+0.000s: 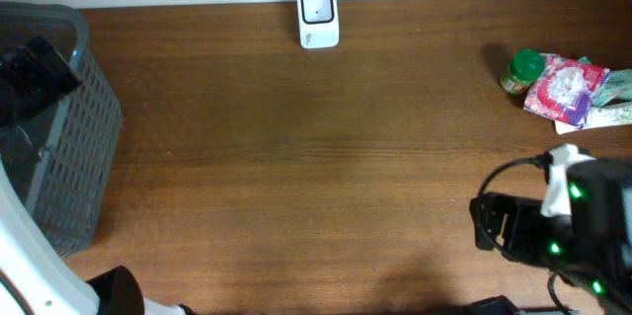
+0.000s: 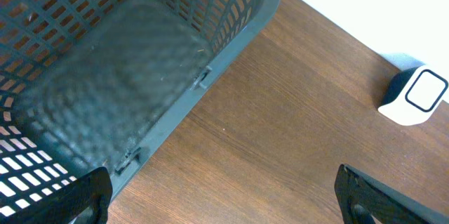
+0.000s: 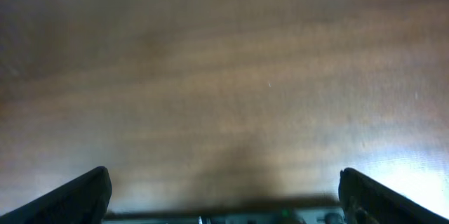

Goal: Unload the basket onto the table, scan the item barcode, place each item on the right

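Right gripper jaws wide apart above the table. Left gripper jaws also apart, over basket edge; scanner beyond.

white scanner stands upright at the far edge; pink packet and, apparently, a green-lidded jar lie touching far right.

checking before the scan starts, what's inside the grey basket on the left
Inside the basket the left wrist view shows only bare mesh floor and walls, no item. From overhead the left arm hides part of the inside.
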Tool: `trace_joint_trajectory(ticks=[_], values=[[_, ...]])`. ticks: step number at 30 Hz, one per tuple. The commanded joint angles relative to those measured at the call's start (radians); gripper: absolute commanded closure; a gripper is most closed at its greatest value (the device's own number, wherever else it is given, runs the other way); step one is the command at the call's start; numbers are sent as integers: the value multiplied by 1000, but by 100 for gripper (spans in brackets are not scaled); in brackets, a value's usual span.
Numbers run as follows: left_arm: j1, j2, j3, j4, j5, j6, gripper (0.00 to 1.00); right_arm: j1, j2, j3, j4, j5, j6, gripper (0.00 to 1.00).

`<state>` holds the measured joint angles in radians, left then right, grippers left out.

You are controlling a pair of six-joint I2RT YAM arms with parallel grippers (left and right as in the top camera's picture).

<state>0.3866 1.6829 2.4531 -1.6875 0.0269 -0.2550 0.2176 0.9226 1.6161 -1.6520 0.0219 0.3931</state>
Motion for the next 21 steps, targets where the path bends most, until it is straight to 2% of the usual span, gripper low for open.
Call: trace_joint_trajectory(ticks=[1, 4, 7, 11, 13, 16, 21], values=[[3, -7, 3, 0, 3, -9, 1, 5, -109, -87, 66, 39, 7, 1], [3, -7, 3, 0, 3, -9, 1, -13, -366, -416, 322, 66, -139, 1], [3, -7, 3, 0, 3, -9, 1, -108, -601, -722, 549, 65, -249, 1], [3, -7, 3, 0, 3, -9, 1, -211, -813, -1044, 845, -11, -312, 1], [3, -7, 3, 0, 3, -9, 1, -218, -892, -1195, 982, -34, -310, 1], [3, -7, 3, 0, 3, -9, 1, -217, -919, -1354, 1204, -38, -291, 1], [3, -7, 3, 0, 3, -9, 1, -158, -919, -1510, 1476, -10, -280, 1]])
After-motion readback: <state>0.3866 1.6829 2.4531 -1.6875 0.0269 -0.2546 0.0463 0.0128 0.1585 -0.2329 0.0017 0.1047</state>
